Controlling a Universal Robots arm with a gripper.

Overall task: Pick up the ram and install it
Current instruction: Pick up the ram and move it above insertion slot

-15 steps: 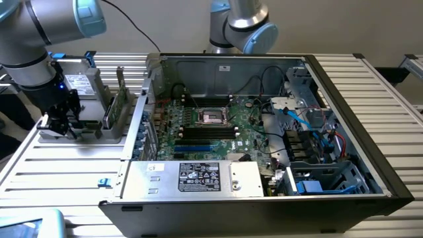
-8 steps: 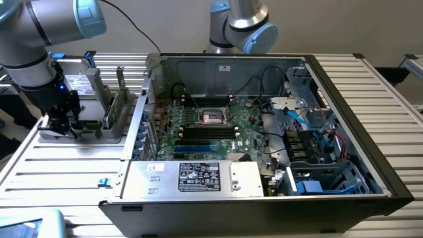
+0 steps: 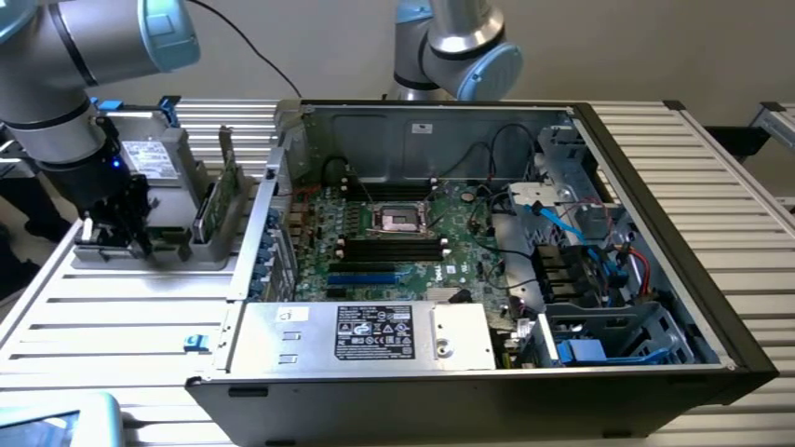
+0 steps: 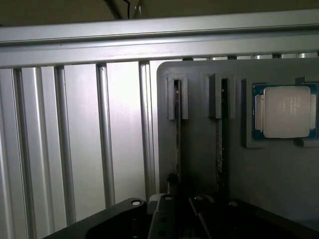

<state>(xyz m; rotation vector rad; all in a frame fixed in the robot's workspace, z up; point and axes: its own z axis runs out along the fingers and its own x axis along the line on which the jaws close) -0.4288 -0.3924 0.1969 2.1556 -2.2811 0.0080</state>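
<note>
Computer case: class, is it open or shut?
Open: the computer case lies with its side uncovered, and the motherboard shows inside.

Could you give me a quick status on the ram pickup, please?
Gripper low over grey holder. Ram standing on edge in its slot, not installed. Second stick alongside, processor chip beyond.

What we cannot make out
We see the ram (image 4: pixel 178 134) edge-on, one end lost behind the dark gripper (image 4: pixel 180 200); the grey holder (image 4: pixel 279 179) runs past the picture's edge. In the exterior view the arm (image 3: pixel 50 84) is cropped at the corner, and the sticker (image 3: pixel 375 332) bears print too small to read.
</note>
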